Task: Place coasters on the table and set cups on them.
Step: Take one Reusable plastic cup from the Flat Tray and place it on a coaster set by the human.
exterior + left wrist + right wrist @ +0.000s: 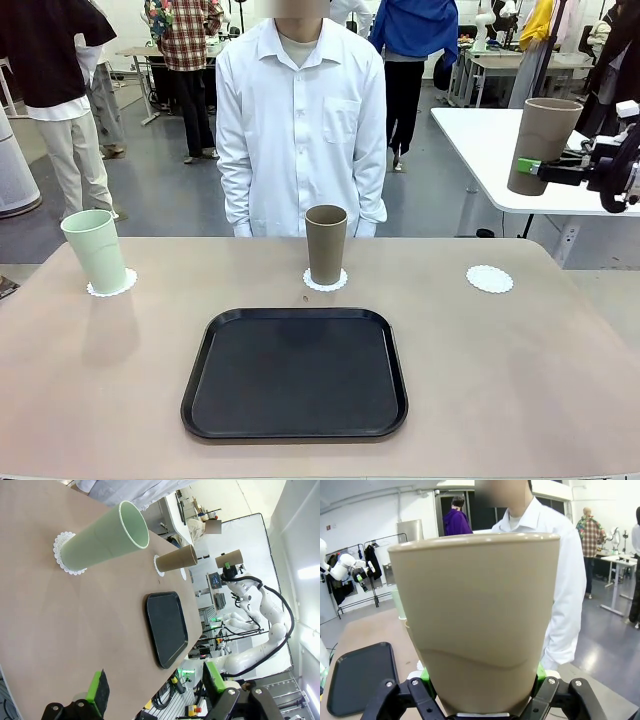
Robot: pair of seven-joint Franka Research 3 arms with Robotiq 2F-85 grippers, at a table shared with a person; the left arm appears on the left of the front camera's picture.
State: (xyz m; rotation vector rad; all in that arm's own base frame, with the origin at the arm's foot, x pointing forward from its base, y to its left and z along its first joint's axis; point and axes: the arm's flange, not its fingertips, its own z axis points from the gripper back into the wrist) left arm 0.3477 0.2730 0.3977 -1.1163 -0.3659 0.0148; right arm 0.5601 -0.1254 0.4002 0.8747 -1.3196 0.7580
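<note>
A: Right gripper (540, 170) is clamped on a tan cup (543, 144), carried high off the right end of the table (520, 380). Green pads pinch the lower part of the wall from either side; the right wrist view has the cup (480, 620) upright between them, mouth up.

B: Left gripper (155, 690)?

A: Jaws spread wide, nothing between them, hanging over the near left of the table.

B: Where do the rest stand?

A: Mint cup (96, 250) on the left coaster (124, 285), second tan cup (326, 244) on the middle coaster (325, 283). Right coaster (489, 279) is bare; it lies below and a little left of the carried cup. Black tray (295, 373) sits empty in front. A person (300, 120) stands at the far edge, hands down.

B: Handling?

A: Looks light and stiff, matte wall, probably not slippery. Tall and tapered to a narrow base, so tippy in my judgement. Low grip suits it; squeezing near the rim might flex it.

B: The coaster?

A: Thin paper, lacy edge. Likely slides or crumples if the cup's base drags. Best come straight down, centred, then release.
</note>
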